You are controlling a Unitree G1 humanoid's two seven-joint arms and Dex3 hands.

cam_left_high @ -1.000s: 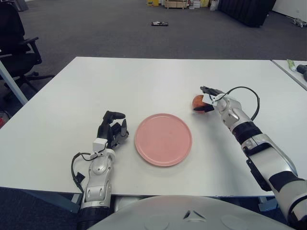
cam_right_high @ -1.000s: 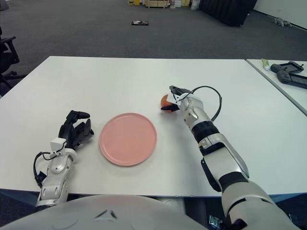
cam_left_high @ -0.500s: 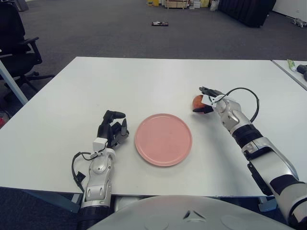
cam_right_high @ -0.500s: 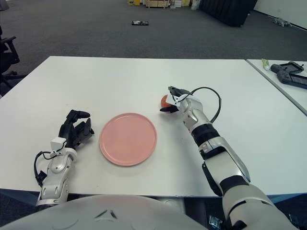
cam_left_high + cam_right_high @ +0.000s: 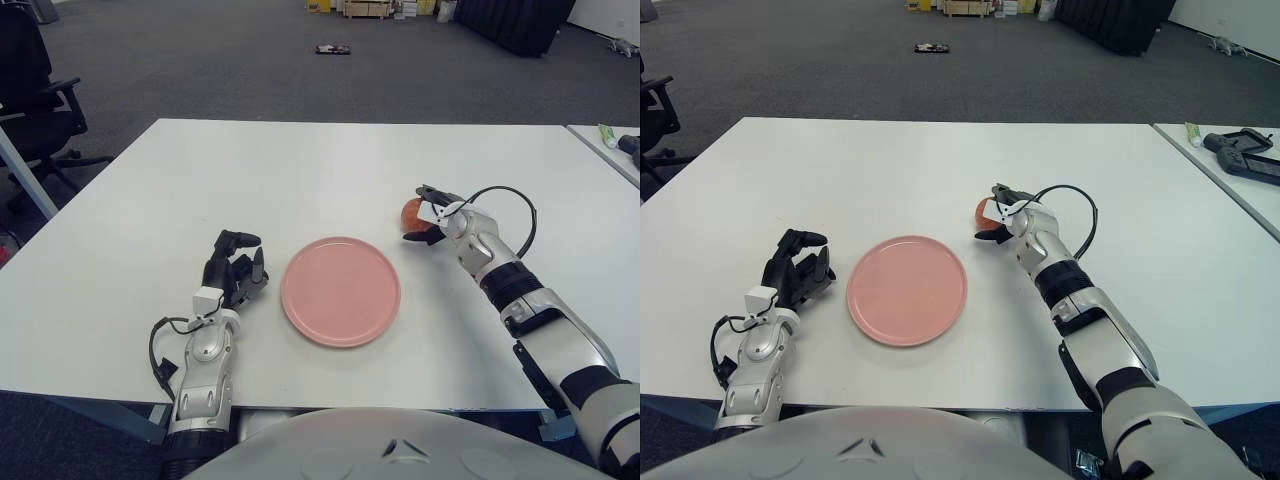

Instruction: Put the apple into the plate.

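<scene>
A red-orange apple (image 5: 409,211) sits just right of and beyond the pink plate (image 5: 341,291) on the white table (image 5: 300,170). My right hand (image 5: 428,217) is on the apple's right side, with one finger over its top and the thumb under its front, not yet closed around it. The apple is about a hand's width from the plate's far right rim. The plate has nothing on it. My left hand (image 5: 236,268) shows to the left of the plate with its fingers curled and holding nothing.
A second table (image 5: 1240,170) at the right edge carries a black device (image 5: 1245,148) and a small tube (image 5: 1196,131). An office chair (image 5: 35,95) stands on the floor at the far left. The table's front edge lies close under my arms.
The right hand with the apple has stayed almost in place, with the forearm shifting slightly. The left hand and the plate have not moved.
</scene>
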